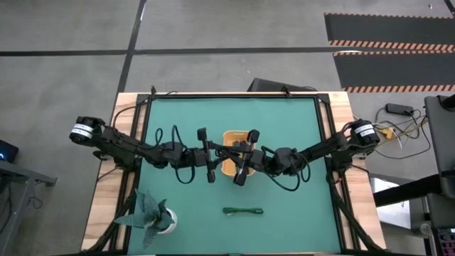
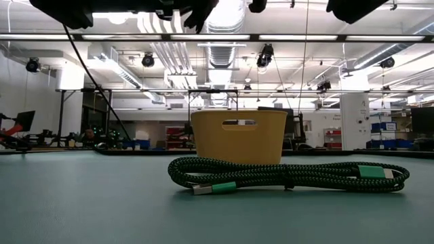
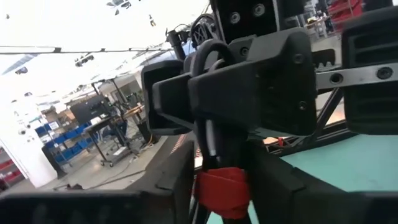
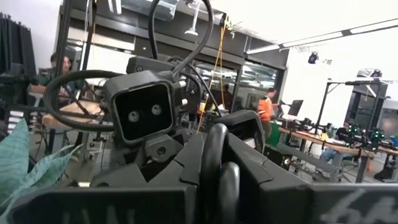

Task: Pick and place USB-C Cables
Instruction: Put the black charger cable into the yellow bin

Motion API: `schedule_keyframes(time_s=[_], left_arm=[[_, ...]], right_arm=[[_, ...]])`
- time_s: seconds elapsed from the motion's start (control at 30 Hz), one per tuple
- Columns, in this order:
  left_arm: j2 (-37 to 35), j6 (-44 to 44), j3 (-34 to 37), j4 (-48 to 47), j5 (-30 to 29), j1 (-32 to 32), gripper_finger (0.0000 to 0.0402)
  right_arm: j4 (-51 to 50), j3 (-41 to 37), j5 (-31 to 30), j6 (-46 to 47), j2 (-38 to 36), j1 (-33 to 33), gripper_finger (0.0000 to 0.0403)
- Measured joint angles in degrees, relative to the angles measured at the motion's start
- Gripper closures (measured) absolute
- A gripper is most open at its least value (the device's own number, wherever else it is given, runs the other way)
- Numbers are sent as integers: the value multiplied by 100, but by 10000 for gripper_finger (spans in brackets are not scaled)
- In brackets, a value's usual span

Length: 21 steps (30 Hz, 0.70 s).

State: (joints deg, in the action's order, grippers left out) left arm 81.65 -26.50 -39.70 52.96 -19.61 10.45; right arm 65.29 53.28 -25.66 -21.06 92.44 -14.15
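Observation:
Both arms meet level above the orange tray (image 1: 229, 168), which stands mid-table and also shows in the low view (image 2: 237, 135). Between them hangs the red-and-black cable (image 3: 211, 124), a black loop with a red-wrapped part. My left gripper (image 1: 217, 154) (image 3: 221, 202) comes from the left and my right gripper (image 1: 234, 158) (image 4: 214, 190) from the right; only the right is shut on it. The dark green cable (image 1: 242, 210) (image 2: 291, 175) lies flat on the mat nearer the table's near edge. The light blue and purple cables are not in view. My left gripper is opening to let go of the cable at its red-wrapped part (image 3: 222, 186), fingers level and coming from the table's left. The cable is lifted clear above the tray. My right gripper pinches the cable's black loop (image 4: 215, 158) between its two fingers, level, from the table's right. The loop (image 3: 208, 53) stands up above the fingers; how far back it reaches does not show.
A teal folded-paper plant in a white pot (image 1: 151, 217) stands near the near left corner. Long black wires (image 1: 160, 136) loop from both arms over the green mat. People (image 4: 268, 106) stand in the room beyond the table.

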Motion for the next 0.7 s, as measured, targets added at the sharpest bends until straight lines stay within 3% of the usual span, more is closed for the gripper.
schedule_keyframes(time_s=[0.27, 0.43, 0.57, 0.7], left_arm=[[-77, 66, 231, 17, -246, -10, 196], [-424, 90, 473, -204, -494, -8, 172], [-767, 79, 677, -431, -533, -9, 171], [-1204, 62, 929, -474, -611, -27, 171]], right_arm=[[-615, -7, -234, 94, -263, -9, 368], [-1615, 164, -304, 579, -667, 28, 369], [-3137, 628, -281, 1222, -1011, 116, 369], [-5340, 1542, -256, 2083, -1140, 264, 369]])
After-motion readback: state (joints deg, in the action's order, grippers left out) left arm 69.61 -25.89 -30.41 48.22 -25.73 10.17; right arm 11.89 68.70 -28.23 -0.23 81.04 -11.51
